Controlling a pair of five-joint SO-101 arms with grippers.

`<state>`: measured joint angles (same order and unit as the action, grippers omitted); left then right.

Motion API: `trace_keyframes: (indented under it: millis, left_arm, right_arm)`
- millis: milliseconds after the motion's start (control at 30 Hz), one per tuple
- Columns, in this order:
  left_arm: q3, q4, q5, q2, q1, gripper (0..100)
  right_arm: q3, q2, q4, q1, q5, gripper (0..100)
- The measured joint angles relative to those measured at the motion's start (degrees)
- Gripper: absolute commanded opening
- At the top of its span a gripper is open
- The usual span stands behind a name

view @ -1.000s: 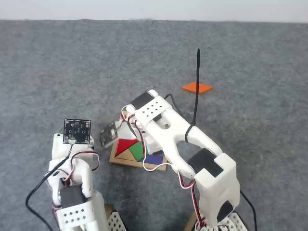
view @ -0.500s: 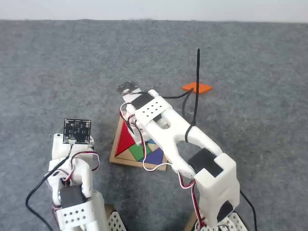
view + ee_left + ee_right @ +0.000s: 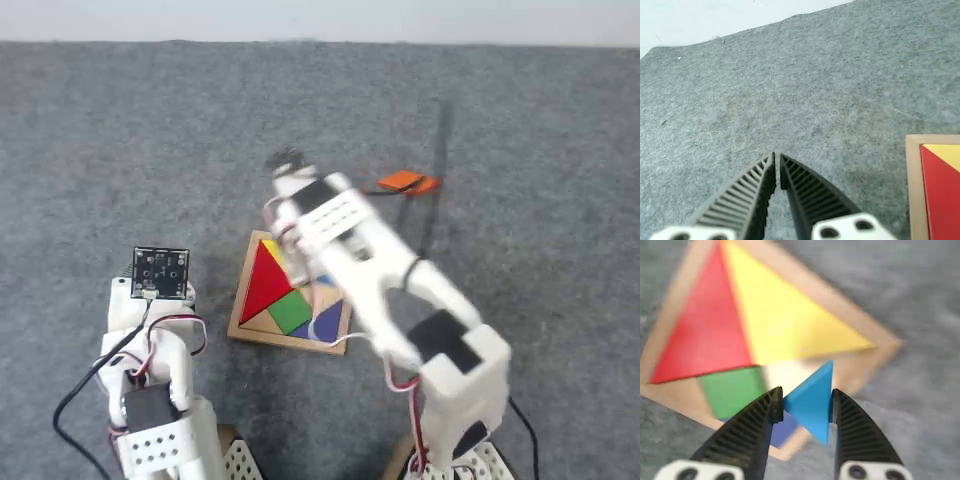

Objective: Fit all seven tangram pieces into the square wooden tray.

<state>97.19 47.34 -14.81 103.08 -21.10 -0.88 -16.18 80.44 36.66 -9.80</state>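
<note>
Turned round, my right arm still has its gripper over the tray. Right gripper [image 3: 806, 395] is clamped on the blue triangle [image 3: 812, 412], a jaw on each flank, above the tray [image 3: 887, 346]. The pale gap [image 3: 782, 374] between yellow piece [image 3: 785, 325] and green piece [image 3: 730, 390] sits just behind the triangle's tip; I'm carrying the piece off to the mat right of the tray, I reckon. Left gripper [image 3: 777, 161] is closed on nothing, beside the tray. The orange piece [image 3: 405, 182] waits on the mat, nearer the right arm.
</note>
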Motion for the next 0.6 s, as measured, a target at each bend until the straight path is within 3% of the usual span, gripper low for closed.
trace_keyframes:
  millis: [167, 333, 533, 600]
  left_arm:
    - [0.0, 0.0, 0.0, 0.0, 0.0, 2]
    - [0.0, 0.0, 0.0, 0.0, 0.0, 2]
    - [0.0, 0.0, 0.0, 0.0, 0.0, 2]
    - [0.0, 0.0, 0.0, 0.0, 0.0, 2]
  right_arm:
    - [2.9, 3.6, 2.0, -11.3, 12.0, 10.8]
    - [13.5, 3.9, -3.2, -14.6, 28.0, 12.5]
    - [18.4, 4.2, -9.4, -14.4, 38.2, 40.6]
    - [18.4, 5.1, -9.3, -14.2, 41.1, 42.3]
